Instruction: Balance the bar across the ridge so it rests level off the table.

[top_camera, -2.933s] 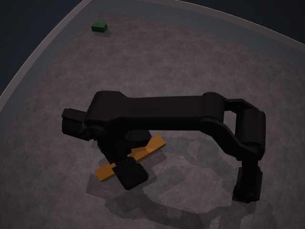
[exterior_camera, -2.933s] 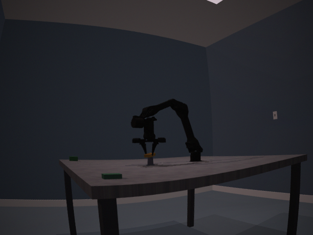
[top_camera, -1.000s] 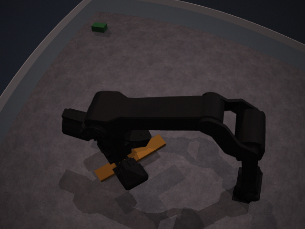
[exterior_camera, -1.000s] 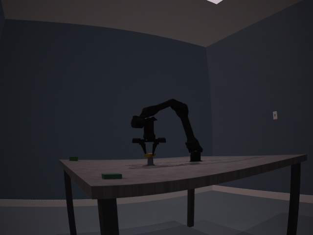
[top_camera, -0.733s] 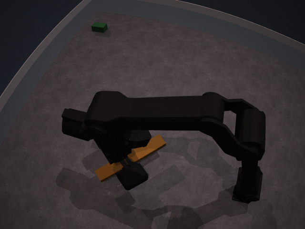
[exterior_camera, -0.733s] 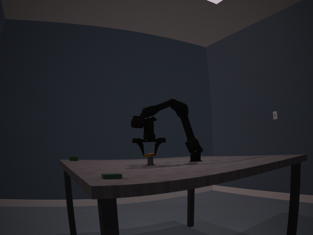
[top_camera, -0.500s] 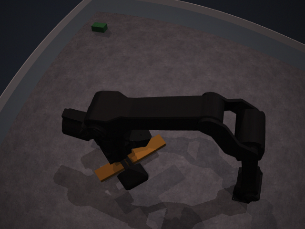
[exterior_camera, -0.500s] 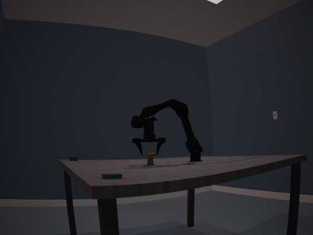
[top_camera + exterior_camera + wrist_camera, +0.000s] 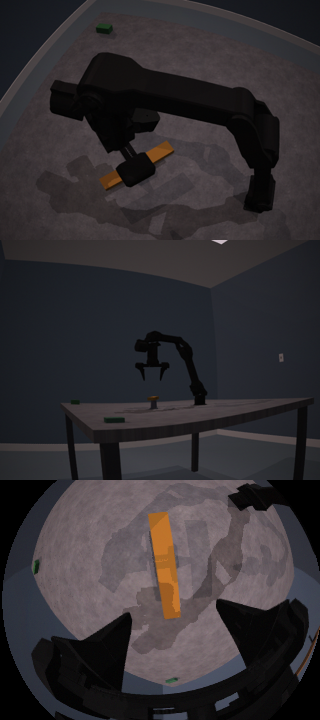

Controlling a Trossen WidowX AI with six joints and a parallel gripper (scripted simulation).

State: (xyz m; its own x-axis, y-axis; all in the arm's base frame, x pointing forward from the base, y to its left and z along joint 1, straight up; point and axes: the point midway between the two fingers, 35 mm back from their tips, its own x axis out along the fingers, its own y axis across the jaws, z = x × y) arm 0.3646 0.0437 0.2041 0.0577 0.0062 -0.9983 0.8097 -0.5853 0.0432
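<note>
The orange bar [image 9: 160, 151] [image 9: 153, 398] [image 9: 165, 570] lies across the top of the grey ridge [image 9: 153, 404], clear of the table [image 9: 206, 418]. It looks about level in the exterior view, and neither end touches the table. In the top view the gripper hides the bar's middle, and the ridge is hidden there. My gripper [image 9: 152, 380] [image 9: 175, 610] is wide open and empty. It hangs well above the bar, with its fingers pointing down and apart.
A green block [image 9: 103, 28] [image 9: 75, 401] [image 9: 36, 566] lies near a far table corner. Another green block [image 9: 114, 419] [image 9: 172, 680] lies near the table's edge in the exterior view. The arm's base [image 9: 199, 399] stands to the right of the ridge there.
</note>
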